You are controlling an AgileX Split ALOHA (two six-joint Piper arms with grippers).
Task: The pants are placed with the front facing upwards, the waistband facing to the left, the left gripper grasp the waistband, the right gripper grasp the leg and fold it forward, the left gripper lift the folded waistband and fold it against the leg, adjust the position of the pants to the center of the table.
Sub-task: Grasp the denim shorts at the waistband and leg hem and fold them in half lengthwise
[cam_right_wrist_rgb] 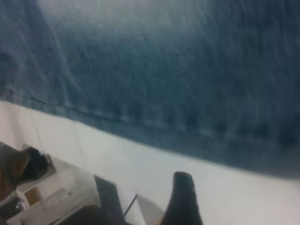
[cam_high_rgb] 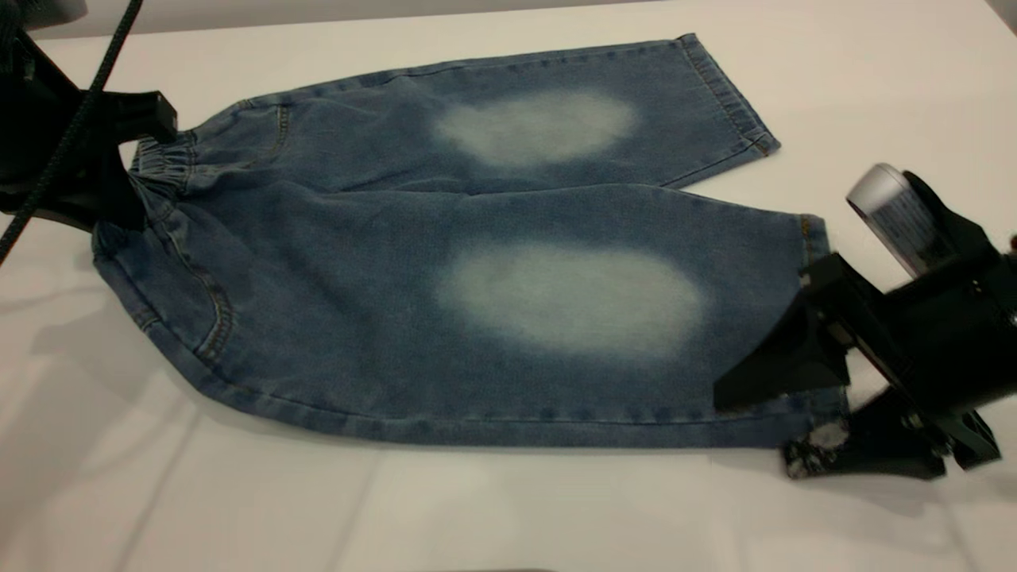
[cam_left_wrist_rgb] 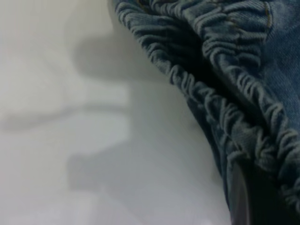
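Note:
The blue denim pants [cam_high_rgb: 357, 318] are stretched out, front up, over the white table [cam_high_rgb: 508, 508], the waist end held up off it, with a pale oval on each leg. The gathered waistband [cam_high_rgb: 163, 163] [cam_left_wrist_rgb: 225, 61] points left. There my left gripper [cam_high_rgb: 131, 199] is shut on it, and one dark finger [cam_left_wrist_rgb: 241, 197] shows under the ruched folds. My right gripper [cam_high_rgb: 755, 433] stands open at the hem corner of the near leg [cam_high_rgb: 572, 298]. Its upper wedge is over the denim and its lower one is by the turned-up corner. One of its fingers [cam_right_wrist_rgb: 183, 197] is over bare table beside the leg's seam [cam_right_wrist_rgb: 154, 124].
The far leg [cam_high_rgb: 540, 127] lies parallel behind the near one, its hem toward the right. The table's back edge [cam_high_rgb: 318, 20] runs just beyond it. Past the table's near edge, pale furniture [cam_right_wrist_rgb: 47, 197] shows in the right wrist view.

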